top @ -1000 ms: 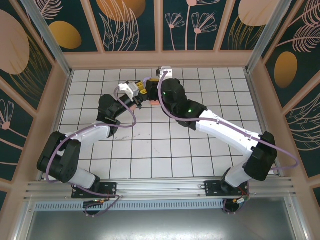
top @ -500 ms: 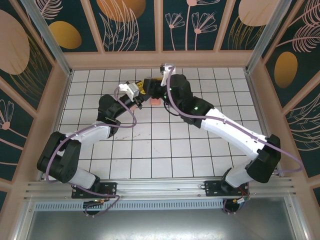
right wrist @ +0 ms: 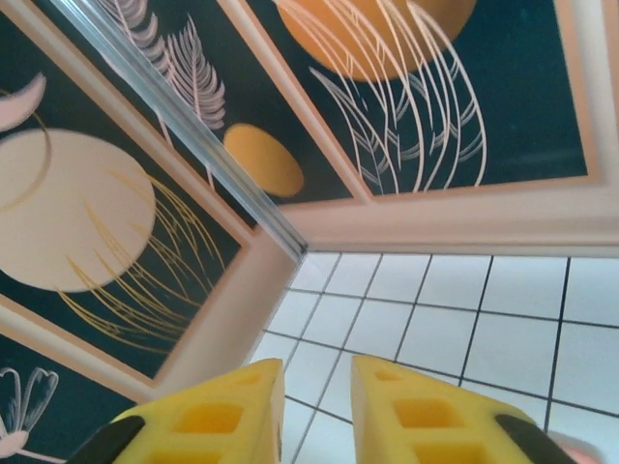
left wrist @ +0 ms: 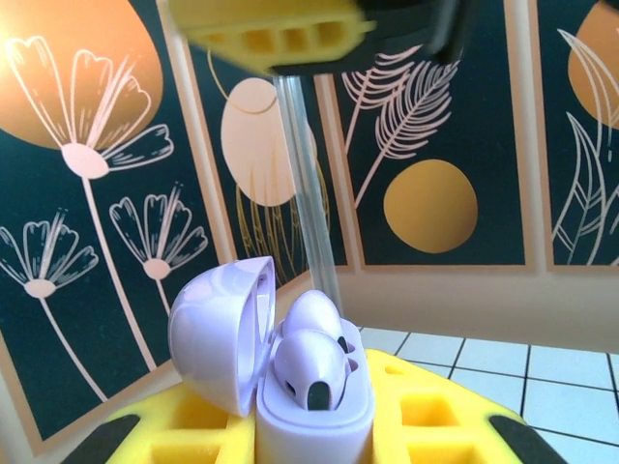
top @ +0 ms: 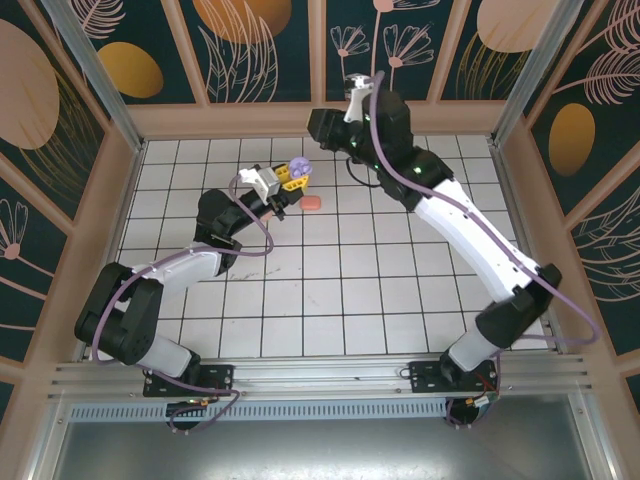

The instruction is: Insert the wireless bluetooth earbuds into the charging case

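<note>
Purple stemmed earbuds [left wrist: 311, 356] sit in the open lilac charging case [left wrist: 311, 425] my left end effector [top: 289, 178] clamps; my right end effector [right wrist: 316, 406] has withdrawn, slightly parted, empty, so this pair looks seated.

From the left wrist, the case [left wrist: 314, 425] is cut off by the bottom edge, and it hides the stems of the buds [left wrist: 309, 358]. A finger [left wrist: 271, 29] of the right tool [top: 288, 180] is a blur cropped at the top. From above, the pink item [top: 311, 203] on the desk [top: 330, 290] is too small to identify. The fingers of the right tool [right wrist: 317, 382] run off the bottom edge.
</note>
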